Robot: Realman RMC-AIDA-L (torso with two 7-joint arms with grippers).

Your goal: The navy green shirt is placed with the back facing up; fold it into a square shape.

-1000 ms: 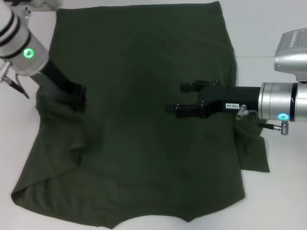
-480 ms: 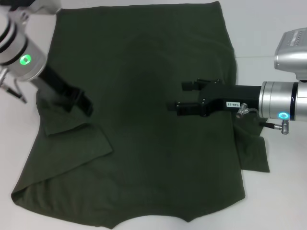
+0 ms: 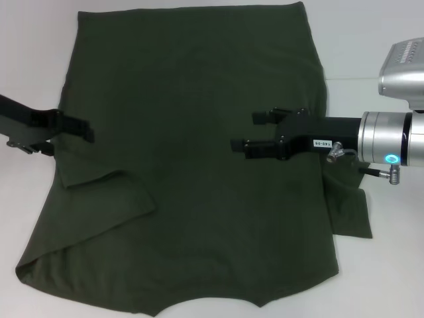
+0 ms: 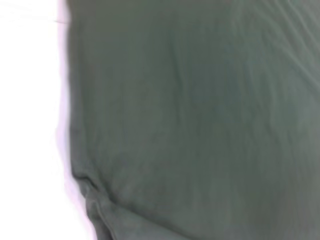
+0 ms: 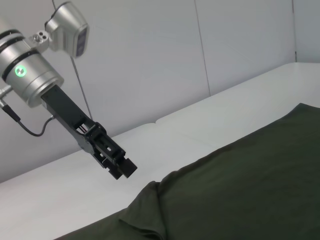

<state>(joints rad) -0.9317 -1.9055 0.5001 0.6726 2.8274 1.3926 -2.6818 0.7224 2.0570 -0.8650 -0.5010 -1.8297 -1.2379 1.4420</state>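
Observation:
The navy green shirt (image 3: 199, 86) lies spread back-up on the white table and fills most of the head view. Its left sleeve (image 3: 109, 192) is folded inward onto the body, while the right sleeve (image 3: 351, 212) still sticks out past the side seam. My left gripper (image 3: 69, 136) hangs open and empty over the shirt's left edge, lifted off the cloth; the right wrist view shows it (image 5: 122, 170) in the air above the fabric (image 5: 240, 180). My right gripper (image 3: 250, 132) is open and holds nothing, over the shirt's middle right. Fabric and a strip of white table show in the left wrist view.
Bare white table (image 3: 371, 40) surrounds the shirt, with a strip on the left (image 3: 26, 192) and more on the right. A pale wall (image 5: 150, 60) rises behind the table's far edge in the right wrist view.
My left gripper let go of the left sleeve and drew back leftward to the shirt's edge. The sleeve now lies flat, folded onto the body. The right arm has barely moved.

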